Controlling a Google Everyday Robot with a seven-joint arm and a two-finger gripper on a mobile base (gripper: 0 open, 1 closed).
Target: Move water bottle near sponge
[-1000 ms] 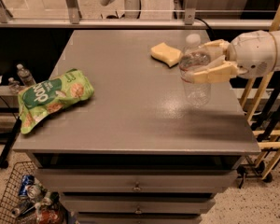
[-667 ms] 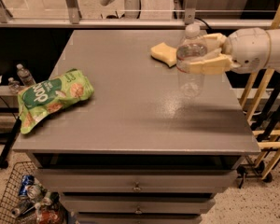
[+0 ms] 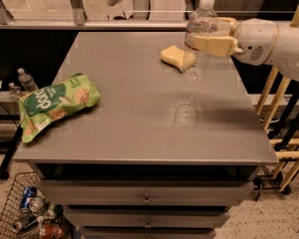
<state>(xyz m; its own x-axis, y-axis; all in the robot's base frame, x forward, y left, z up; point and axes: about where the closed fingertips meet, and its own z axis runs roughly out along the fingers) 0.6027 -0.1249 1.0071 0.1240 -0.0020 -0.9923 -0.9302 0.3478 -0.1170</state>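
Water bottle point(image 3: 201, 20): held near the far right of the desk point(image 3: 139, 88), long axis close to vertical, white cap uppermost, top leaning slightly to the right. Its base lies just beside the right edge of the sponge point(image 3: 175, 57); whether the base rests on the desk surface cannot be determined. Pincer point(image 3: 203, 38): clamped on the water bottle at mid-height, one tan finger across the front and one behind, with the white arm entering from the right edge of the view. Sponge: flat on the desk, far right quarter, long axis running roughly left to right. Change against the frame 0.7 s ago: the water bottle and pincer have shifted toward the far edge of the desk, and the bottle base now stands level with the sponge rather than nearer the front; the sponge position is unchanged. A green snack bag point(image 3: 57, 101) lies flat at the left desk edge, well apart from both, also unchanged.
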